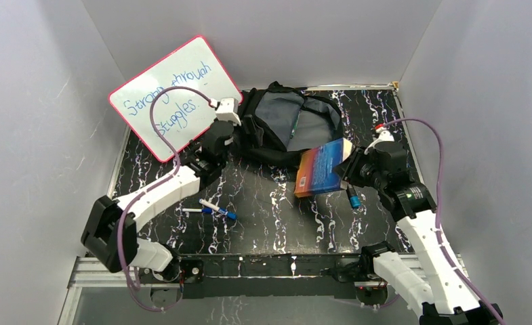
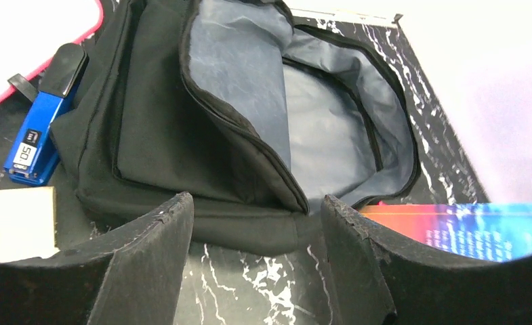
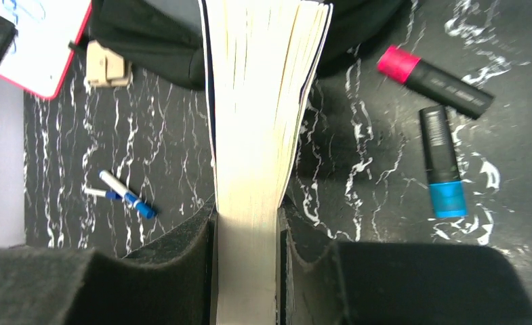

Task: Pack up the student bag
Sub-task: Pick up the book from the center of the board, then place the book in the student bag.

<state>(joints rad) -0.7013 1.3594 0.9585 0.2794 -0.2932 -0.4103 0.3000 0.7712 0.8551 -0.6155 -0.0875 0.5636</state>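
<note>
Student bag [image 1: 287, 128] lies at the far middle of the table [image 1: 263, 223], main compartment gaping, grey lining showing. Right gripper [image 3: 248, 217] is clamped across the covers of the book [image 3: 263, 101], which hangs just at the bag's near-right lip. Left gripper [image 2: 256, 223] stands wide apart at the bag's near-left rim and grips nothing. Whether a finger brushes the fabric, I cannot tell from the wrist view. Judgement: lead with the book's far corner, tilt it down onto the lining, and release only once it is past the rim.
</note>
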